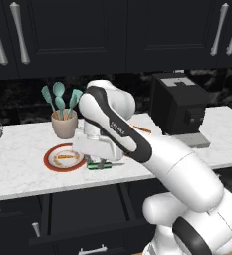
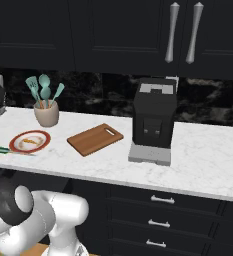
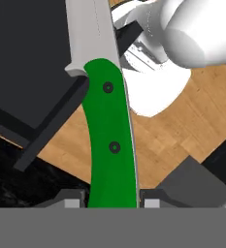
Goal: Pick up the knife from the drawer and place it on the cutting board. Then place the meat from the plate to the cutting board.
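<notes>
Small dark lettering is seen on the arm's upper link in the left base view, but it cannot be read.

A beige cup (image 2: 46,114) holding teal spatulas (image 2: 43,90) is stood at the back of the counter (image 2: 203,165), at twelve o'clock from the plate (image 2: 30,141). The meat (image 2: 29,141) is seen lying on the plate's cream centre. The cutting board (image 2: 95,139) is laid bare at three o'clock from the plate, with a black machine (image 2: 153,120) at three o'clock beyond it.

The arm is bent down over the counter's front edge. The gripper (image 1: 102,165) is closed on the knife (image 3: 109,145): the green handle is clamped between the fingers, the blade pointing to twelve o'clock in the hand view. The knife is held at the counter edge, at four o'clock from the plate. The drawer (image 1: 62,219) is seen open below.
</notes>
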Motion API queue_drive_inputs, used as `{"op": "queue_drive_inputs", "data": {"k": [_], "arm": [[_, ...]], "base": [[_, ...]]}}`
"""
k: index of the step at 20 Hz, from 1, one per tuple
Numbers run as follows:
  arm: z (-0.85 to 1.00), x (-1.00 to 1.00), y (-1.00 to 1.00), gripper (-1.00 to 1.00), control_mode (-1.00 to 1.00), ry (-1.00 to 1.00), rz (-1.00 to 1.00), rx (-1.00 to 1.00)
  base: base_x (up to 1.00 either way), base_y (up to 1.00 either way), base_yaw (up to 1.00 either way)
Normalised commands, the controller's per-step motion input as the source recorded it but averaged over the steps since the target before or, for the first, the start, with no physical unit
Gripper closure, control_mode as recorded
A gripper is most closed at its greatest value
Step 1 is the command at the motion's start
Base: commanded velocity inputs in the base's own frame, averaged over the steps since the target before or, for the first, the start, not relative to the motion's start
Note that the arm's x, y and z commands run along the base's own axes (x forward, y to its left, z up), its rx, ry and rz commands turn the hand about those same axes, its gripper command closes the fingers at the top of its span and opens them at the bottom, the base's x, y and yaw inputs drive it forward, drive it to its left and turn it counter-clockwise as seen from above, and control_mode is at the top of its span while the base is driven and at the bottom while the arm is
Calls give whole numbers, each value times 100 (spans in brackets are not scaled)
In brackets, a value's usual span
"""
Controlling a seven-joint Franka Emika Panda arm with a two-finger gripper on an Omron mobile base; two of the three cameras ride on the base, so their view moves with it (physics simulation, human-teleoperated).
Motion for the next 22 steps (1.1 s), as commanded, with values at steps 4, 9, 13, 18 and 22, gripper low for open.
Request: {"op": "queue_drive_inputs", "data": {"k": [4, 9, 13, 18, 22], "arm": [[-13, 90, -96, 100, -100, 15, 15, -1], [-20, 73, -66, 100, -100, -2, 14, -12], [1, 52, -29, 100, -100, -31, 13, -31], [-3, 56, -25, 100, -100, -24, 0, -17], [-33, 58, -42, 100, -100, -17, 0, 1]], "base": [[0, 0, 0], [0, 0, 0], [0, 0, 0], [0, 0, 0], [0, 0, 0]]}}
